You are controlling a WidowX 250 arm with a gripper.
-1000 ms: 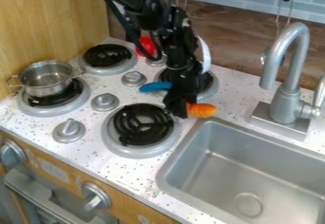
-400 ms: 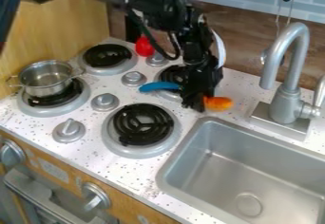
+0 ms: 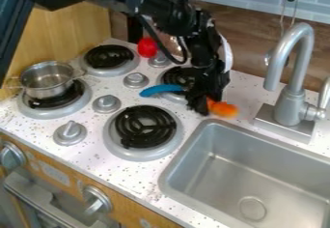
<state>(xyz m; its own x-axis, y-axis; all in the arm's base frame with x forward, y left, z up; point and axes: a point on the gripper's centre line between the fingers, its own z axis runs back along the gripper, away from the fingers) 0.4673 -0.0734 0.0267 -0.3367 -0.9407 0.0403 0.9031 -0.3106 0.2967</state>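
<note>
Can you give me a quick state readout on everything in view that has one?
Gripper: hanging low, beside the sink's far left corner.
Orange object: at the gripper's lower end, partly hidden.
Blue object: partly hidden behind the gripper.
Metal pot: upright, uncovered, on the left burner.
Faucet: no water visible.
Oven door: shut.

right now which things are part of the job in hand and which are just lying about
In the job:
- orange object, held in the hand

Just lying about:
- blue object by a burner
- red object
- metal pot
</note>
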